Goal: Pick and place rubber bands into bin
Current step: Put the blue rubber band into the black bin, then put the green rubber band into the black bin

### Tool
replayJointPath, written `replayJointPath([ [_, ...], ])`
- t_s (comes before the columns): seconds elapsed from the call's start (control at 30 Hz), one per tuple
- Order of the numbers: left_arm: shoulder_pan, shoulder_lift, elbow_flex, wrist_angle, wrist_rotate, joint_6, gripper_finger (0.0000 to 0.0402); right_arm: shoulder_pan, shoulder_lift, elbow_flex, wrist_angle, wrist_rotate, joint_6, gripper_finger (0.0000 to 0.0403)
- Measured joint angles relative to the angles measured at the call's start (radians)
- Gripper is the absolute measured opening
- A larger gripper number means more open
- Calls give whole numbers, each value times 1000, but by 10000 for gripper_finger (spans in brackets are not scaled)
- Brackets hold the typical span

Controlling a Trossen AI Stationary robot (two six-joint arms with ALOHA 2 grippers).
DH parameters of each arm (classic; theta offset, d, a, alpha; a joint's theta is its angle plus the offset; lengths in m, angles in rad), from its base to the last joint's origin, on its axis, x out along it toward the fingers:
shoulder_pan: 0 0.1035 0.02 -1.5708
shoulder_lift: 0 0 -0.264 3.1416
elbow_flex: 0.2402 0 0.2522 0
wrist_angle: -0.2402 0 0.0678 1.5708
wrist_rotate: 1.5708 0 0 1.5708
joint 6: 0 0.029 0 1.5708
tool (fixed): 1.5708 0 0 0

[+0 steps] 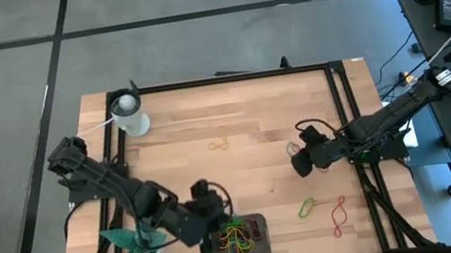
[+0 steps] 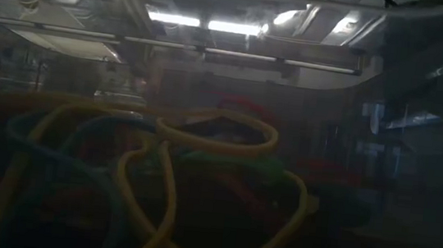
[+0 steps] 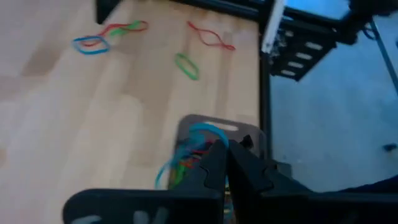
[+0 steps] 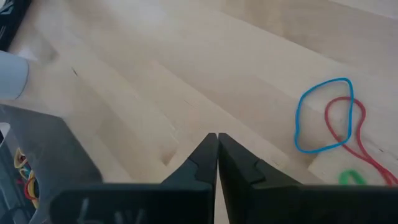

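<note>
So the left arm is stretched diagonally across the near-left part of the wooden table [image 1: 232, 107], elbow out toward the left edge and wrist angled down at the bin [image 1: 257, 223], which sits right at the front edge of the table, a bit left of centre. The left gripper [image 1: 220, 227] hangs right over the bin's left side, and from its own wrist camera the two dark fingers [image 3: 214, 165] are pressed together with a light blue rubber band [image 3: 186, 146] looping out from the tips, so it's clenched on that band, dangling it above the tray. The bin already has a tangled pile of rubber bands [image 1: 236, 238] in it, yellow, green, red and orange all mixed up. The right arm comes in from the right edge, reaching roughly level toward the middle, and the right gripper [image 1: 300, 162] sits over a few loose bands with its fingers [image 4: 208, 158] pinched tight and nothing between them. Loose bands still on the table: a green rubber band [image 1: 307, 207] and a red rubber band [image 1: 340, 214] lying just to the right of the bin, a blue, a red and a green one by the right gripper, and a small orange rubber band [image 1: 219, 145] further back near the centre. There's also a white cup [image 1: 129, 113] at the back left corner and a teal plant thing [image 1: 136, 250] at the front left, beside the left arm.
</note>
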Motion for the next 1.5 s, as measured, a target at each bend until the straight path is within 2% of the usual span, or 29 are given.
replayJointPath([
  [0.43, -103, 141, 0, 30, 62, -40, 3, 0, 0, 0, 49, 0, 0, 18],
  [0.9, -16, 386, 0, -30, 265, -52, 3, 0, 0, 0, 87, 0, 53, 18],
  [1.07, 17, 422, 0, -36, 284, -52, 6, 0, 0, 0, 87, 0, 53, 18],
  [1.33, 65, 415, 0, -66, 272, -50, 56, 0, 0, 0, 68, 0, 51, 18],
  [1.5, 87, 415, 11, -96, 386, -33, 99, 0, 0, 0, 52, 0, 50, 18],
])
